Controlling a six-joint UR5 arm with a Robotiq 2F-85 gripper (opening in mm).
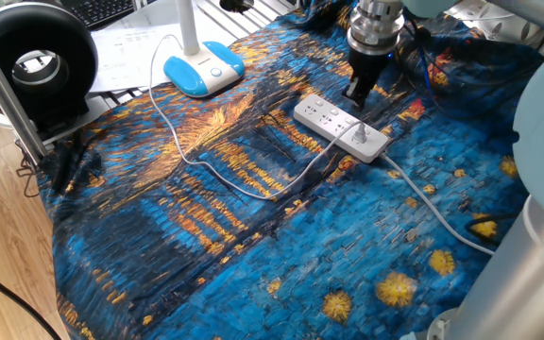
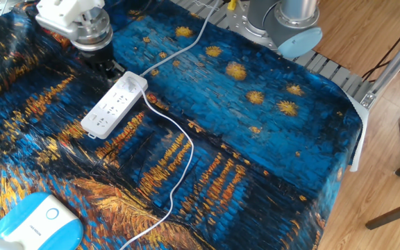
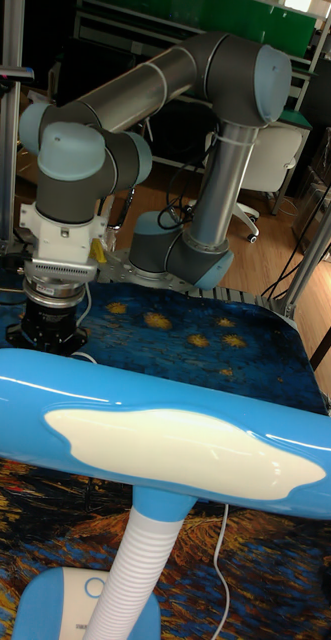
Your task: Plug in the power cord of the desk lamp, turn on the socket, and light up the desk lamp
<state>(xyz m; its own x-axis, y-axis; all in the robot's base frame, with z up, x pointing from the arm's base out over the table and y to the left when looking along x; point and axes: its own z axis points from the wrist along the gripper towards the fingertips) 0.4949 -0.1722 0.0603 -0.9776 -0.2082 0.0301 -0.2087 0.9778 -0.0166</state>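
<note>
Hand [image 1: 358, 92] vertical, fingertips down beside socket [image 1: 340, 127] far edge; finger gap unclear, grip empty.

Hand [image 1: 358, 92] low, pointing straight down

The white socket [image 1: 341, 126] lies flat on the cloth. The cord [image 1: 211, 170] is plugged into it, trailing to the blue-based lamp [image 1: 203, 68].
</note>
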